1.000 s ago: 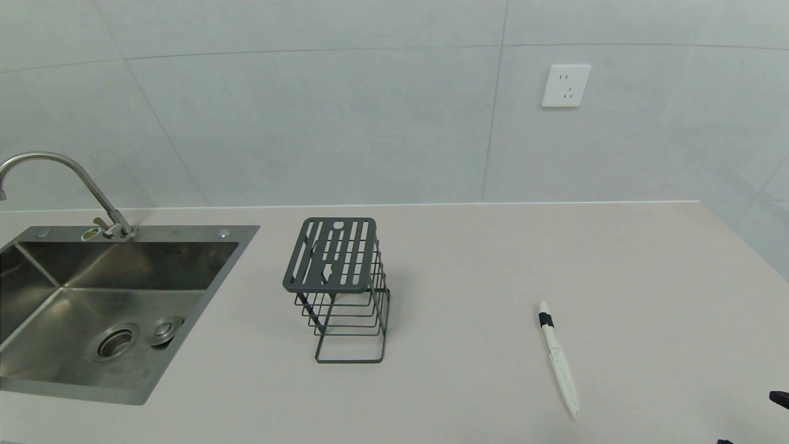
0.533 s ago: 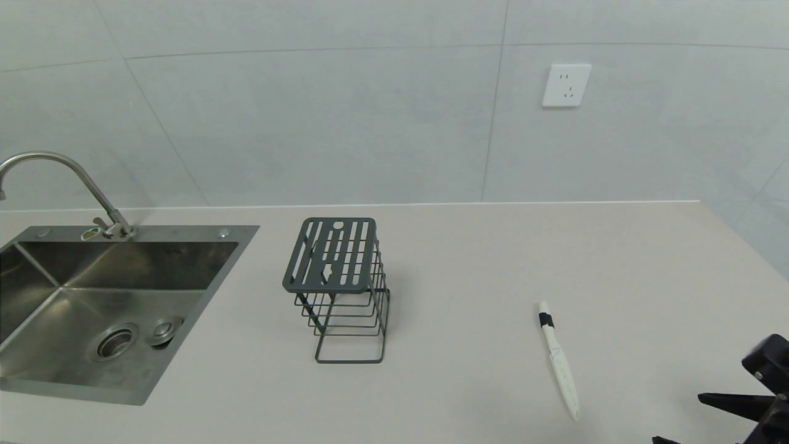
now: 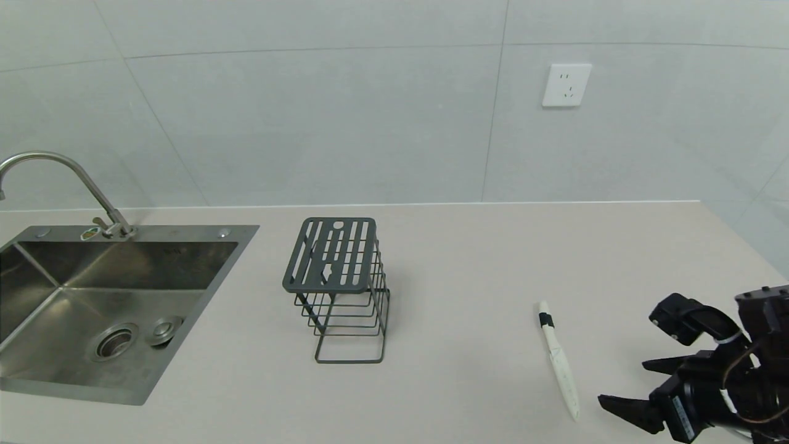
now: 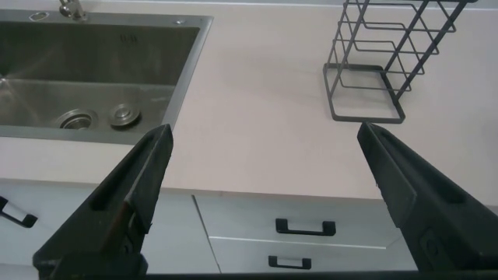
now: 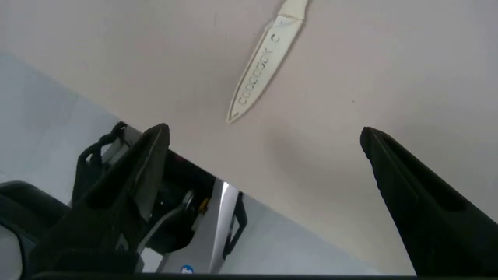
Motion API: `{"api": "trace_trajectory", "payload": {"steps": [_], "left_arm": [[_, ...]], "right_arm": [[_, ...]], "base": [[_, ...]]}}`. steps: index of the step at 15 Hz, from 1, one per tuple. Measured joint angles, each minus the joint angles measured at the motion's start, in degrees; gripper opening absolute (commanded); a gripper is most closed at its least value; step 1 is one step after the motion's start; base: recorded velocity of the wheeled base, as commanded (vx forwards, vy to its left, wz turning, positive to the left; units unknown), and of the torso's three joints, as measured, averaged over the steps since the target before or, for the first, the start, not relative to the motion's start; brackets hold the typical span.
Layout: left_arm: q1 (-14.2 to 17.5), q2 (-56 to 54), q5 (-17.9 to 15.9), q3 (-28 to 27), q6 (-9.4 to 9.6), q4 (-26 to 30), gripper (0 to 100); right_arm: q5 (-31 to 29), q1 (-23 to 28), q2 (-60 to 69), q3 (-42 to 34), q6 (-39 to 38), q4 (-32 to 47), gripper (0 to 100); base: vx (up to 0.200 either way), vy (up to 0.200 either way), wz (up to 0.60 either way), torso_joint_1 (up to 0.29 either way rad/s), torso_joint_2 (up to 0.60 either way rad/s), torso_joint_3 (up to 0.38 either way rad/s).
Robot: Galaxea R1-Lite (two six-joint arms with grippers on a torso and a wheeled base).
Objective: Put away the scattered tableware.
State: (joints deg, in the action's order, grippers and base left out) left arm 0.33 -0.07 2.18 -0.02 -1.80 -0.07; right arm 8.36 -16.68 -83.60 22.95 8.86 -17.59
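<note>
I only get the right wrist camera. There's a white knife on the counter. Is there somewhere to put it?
Observer: Probably. A dark wire rack with a slotted top stands on the counter, on the robot's left of the knife.
Operator: What's past that?
Observer: A steel sink, farther left.
Operator: Is my other hand holding something?
Observer: No. The left gripper is open, with nothing between its fingers.

Right arm (image 3: 749, 376) matte black — tapered, pointed fingers (image 3: 629, 411) (brown cables (image 3: 735, 365) looped at the wrist, a white label (image 3: 679, 414)).
</note>
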Motion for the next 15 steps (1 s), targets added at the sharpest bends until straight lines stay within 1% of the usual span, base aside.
{"api": "trace_trajectory", "payload": {"steps": [1, 2, 4, 5, 6, 10, 12, 15], "left_arm": [[0.0, 0.0, 0.0, 0.0, -0.05, 0.0, 100], [0.0, 0.0, 0.0, 0.0, -0.07, 0.0, 100], [0.0, 0.0, 0.0, 0.0, -0.09, 0.0, 100], [-0.02, 0.0, 0.0, 0.0, -0.2, 0.0, 100], [0.0, 0.0, 0.0, 0.0, -0.27, 0.0, 100], [0.0, 0.0, 0.0, 0.02, -0.35, 0.0, 100], [0.0, 0.0, -0.02, 0.02, -0.38, 0.0, 100], [0.0, 0.0, 0.0, 0.02, -0.38, 0.0, 100]], "right_arm": [[-1.11, -0.96, -1.76, 0.99, -1.28, 0.02, 100], [-2.51, -2.08, -3.46, 2.23, -4.16, 0.02, 100], [-9.05, -5.6, -7.5, 6.1, -13.68, 0.0, 100], [-11.56, -7.02, -9.25, 7.36, -16.55, 0.0, 100], [-12.81, -7.96, -10.65, 8.05, -17.83, 0.0, 100], [-15.64, -8.86, -14.93, 8.81, -18.54, -0.22, 100], [-17.18, -9.56, -16.86, 9.64, -18.1, -1.62, 100], [-19.33, -10.61, -19.9, 11.98, -18.01, -2.15, 100]], "base": [[0.0, 0.0, 0.0, 0.0, 0.0, 0.0], [0.0, 0.0, 0.0, 0.0, 0.0, 0.0], [0.0, 0.0, 0.0, 0.0, 0.0, 0.0], [0.0, 0.0, 0.0, 0.0, 0.0, 0.0], [0.0, 0.0, 0.0, 0.0, 0.0, 0.0], [0.0, 0.0, 0.0, 0.0, 0.0, 0.0], [0.0, 0.0, 0.0, 0.0, 0.0, 0.0], [0.0, 0.0, 0.0, 0.0, 0.0, 0.0]]}}
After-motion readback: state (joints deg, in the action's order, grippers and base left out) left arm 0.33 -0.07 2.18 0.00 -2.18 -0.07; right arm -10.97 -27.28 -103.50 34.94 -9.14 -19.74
